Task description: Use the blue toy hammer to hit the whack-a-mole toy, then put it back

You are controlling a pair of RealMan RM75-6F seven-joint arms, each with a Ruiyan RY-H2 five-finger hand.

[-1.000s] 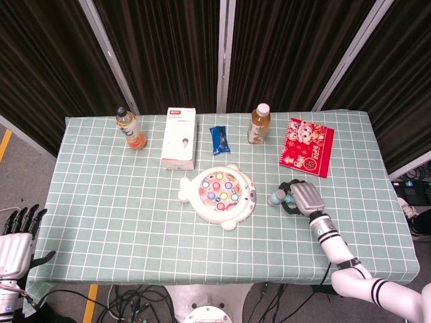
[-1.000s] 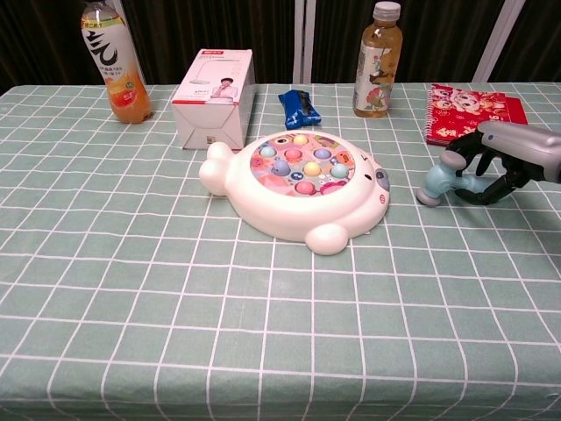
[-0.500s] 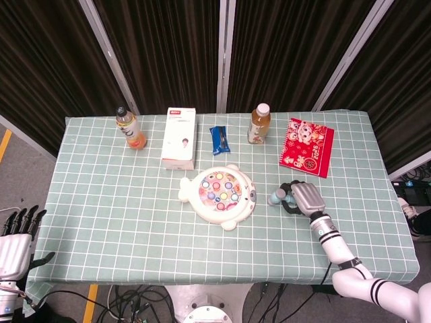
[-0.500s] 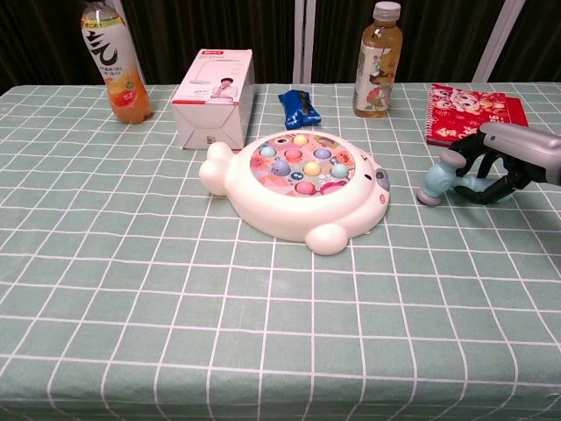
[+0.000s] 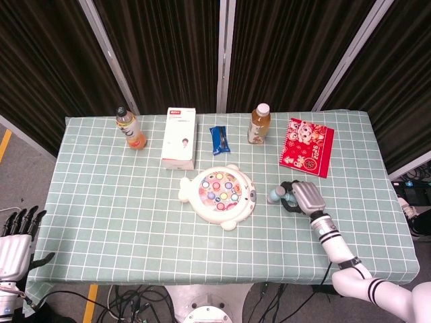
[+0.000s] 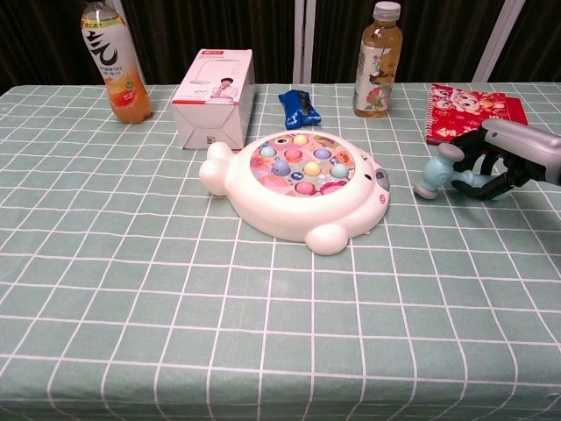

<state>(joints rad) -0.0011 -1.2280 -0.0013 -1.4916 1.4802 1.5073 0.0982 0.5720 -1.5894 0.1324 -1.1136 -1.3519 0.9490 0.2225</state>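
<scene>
The white whack-a-mole toy (image 5: pixel 218 193) (image 6: pixel 294 187) with coloured buttons lies in the middle of the checked table. To its right, my right hand (image 5: pixel 302 197) (image 6: pixel 504 162) grips the handle of the blue toy hammer (image 5: pixel 276 195) (image 6: pixel 436 174). The hammer's pale head points toward the toy, a short gap away, just off the cloth. My left hand (image 5: pixel 15 232) hangs with fingers spread beyond the table's left front corner, holding nothing.
Along the back stand an orange drink bottle (image 5: pixel 130 128) (image 6: pixel 115 63), a white box (image 5: pixel 179 138) (image 6: pixel 213 97), a blue snack packet (image 5: pixel 219 139) (image 6: pixel 299 108), a tea bottle (image 5: pixel 258 124) (image 6: pixel 377 61) and a red notebook (image 5: pixel 307 146) (image 6: pixel 472 111).
My right hand has closed tighter on the hammer, its head shifting a little toward the toy. The left hand has barely moved.
</scene>
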